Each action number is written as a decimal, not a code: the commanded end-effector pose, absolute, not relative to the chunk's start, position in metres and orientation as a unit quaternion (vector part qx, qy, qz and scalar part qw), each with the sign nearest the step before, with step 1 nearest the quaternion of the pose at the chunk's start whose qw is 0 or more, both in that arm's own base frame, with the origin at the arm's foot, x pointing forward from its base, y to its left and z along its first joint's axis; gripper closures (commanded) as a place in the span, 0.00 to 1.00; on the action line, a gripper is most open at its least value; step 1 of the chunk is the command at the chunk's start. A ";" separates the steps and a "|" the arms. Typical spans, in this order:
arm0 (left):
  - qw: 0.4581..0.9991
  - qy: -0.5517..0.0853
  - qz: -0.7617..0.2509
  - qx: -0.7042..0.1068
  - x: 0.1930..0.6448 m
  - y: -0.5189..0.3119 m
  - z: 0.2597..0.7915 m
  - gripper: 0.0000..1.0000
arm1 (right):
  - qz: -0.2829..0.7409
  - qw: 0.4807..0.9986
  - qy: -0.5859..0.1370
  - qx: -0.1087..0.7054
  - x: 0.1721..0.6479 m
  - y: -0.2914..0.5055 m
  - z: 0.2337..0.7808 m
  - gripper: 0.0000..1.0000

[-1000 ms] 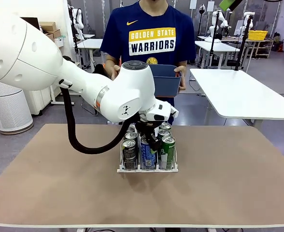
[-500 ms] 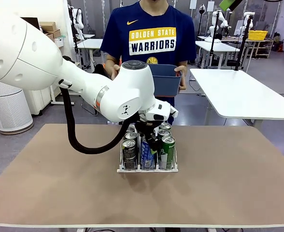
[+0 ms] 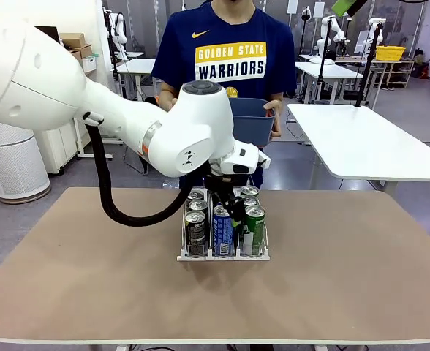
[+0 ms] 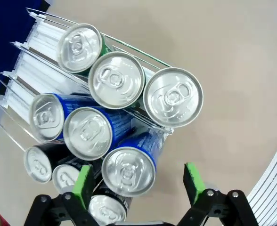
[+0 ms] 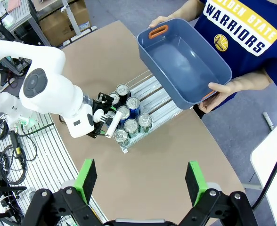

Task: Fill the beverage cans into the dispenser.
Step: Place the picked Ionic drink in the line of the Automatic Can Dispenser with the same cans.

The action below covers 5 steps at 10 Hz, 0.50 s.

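1. Left hand (image 4: 137, 183) hangs above the dispenser (image 3: 223, 255), fingers spread wide, gripping nothing; the front blue can (image 4: 128, 170) sits between the green pads, clear of both.
2. Dispenser stands mid-desk (image 3: 346, 292), its back end at the far desk edge, with bare brown surface at its front and sides.
3. Nine cans (image 4: 173, 97) in three lanes: green lane at 1 o'clock in the left wrist view, blue in the middle, black at 7 o'clock.
4. Behind the rearmost cans, at 10 o'clock in that view, the lanes show bare white base.
5. Right hand (image 5: 141, 184) hovers high over the desk, fingers wide apart, empty.
6. At 12 o'clock across the desk, a person holds a blue tub (image 3: 250, 121) in both hands.
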<state>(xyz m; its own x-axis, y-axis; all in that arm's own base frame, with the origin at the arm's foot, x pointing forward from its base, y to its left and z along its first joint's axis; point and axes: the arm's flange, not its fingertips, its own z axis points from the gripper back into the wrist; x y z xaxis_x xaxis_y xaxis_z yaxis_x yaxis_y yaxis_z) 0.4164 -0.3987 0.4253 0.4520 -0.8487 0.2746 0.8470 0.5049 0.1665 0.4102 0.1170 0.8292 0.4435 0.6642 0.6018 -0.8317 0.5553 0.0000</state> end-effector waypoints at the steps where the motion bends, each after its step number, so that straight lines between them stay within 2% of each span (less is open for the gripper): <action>1: 0.858 -0.173 -0.483 0.025 0.404 -0.391 0.446 0.00 | 0.447 0.837 -0.279 0.150 0.407 0.116 0.828 0.00; 3: 0.855 -0.189 -0.481 0.032 0.393 -0.392 0.465 0.00 | 0.447 0.837 -0.279 0.150 0.407 0.116 0.828 0.00; 5: 0.854 -0.176 -0.489 0.012 0.409 -0.394 0.452 0.00 | 0.447 0.837 -0.279 0.150 0.407 0.116 0.828 0.00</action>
<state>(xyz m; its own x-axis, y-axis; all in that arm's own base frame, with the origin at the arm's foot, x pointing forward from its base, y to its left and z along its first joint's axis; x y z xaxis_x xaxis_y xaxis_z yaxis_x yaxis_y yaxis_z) 0.4040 -0.3939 0.4629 0.4582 -0.8393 0.2928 0.8269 0.5233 0.2059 0.4102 0.1170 0.8293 0.4434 0.6642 0.6019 -0.8317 0.5553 0.0000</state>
